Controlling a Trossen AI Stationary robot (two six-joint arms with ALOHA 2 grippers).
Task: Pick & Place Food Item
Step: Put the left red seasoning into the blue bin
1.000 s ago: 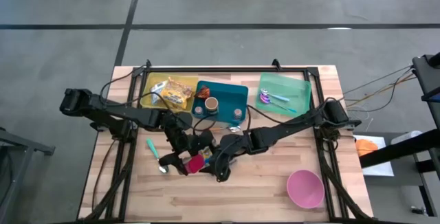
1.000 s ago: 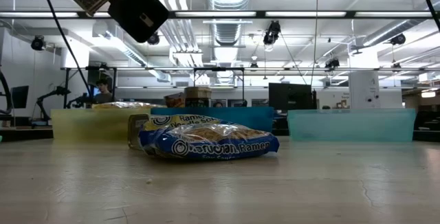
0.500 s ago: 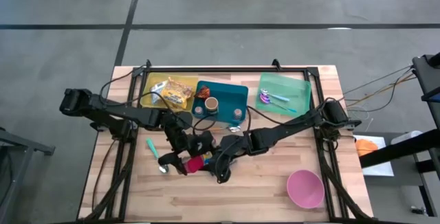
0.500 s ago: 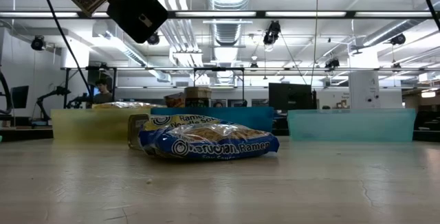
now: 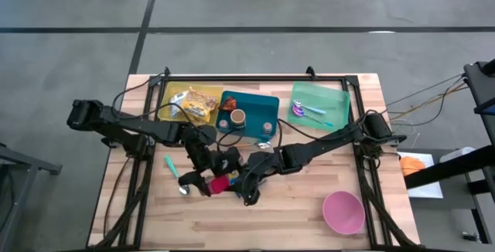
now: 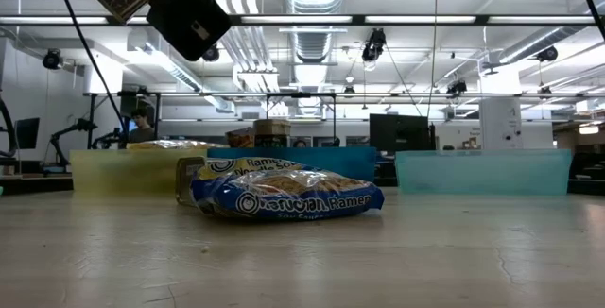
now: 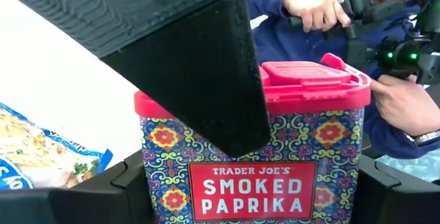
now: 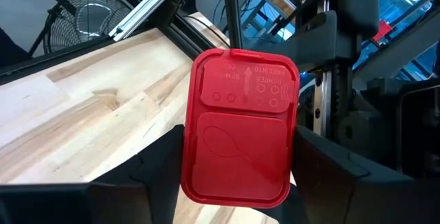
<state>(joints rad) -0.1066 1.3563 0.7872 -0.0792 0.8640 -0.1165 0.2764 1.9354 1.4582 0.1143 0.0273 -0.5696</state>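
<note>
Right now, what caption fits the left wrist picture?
Left gripper holding a smoked paprika tin by its sides, red lid up.

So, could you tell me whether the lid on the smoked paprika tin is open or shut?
Shut. The red lid is on the paprika tin, though a small tab sticks up in the left wrist view.

The smoked paprika tin (image 7: pixel 251 162) has a red flip lid (image 8: pixel 239 124) and a bright pattern of blue, red and yellow on its sides. A red label shows its name in white letters. It is held up above the wooden tabletop (image 5: pixel 294 213), near the middle (image 5: pixel 220 184), with dark fingers on both sides.
</note>
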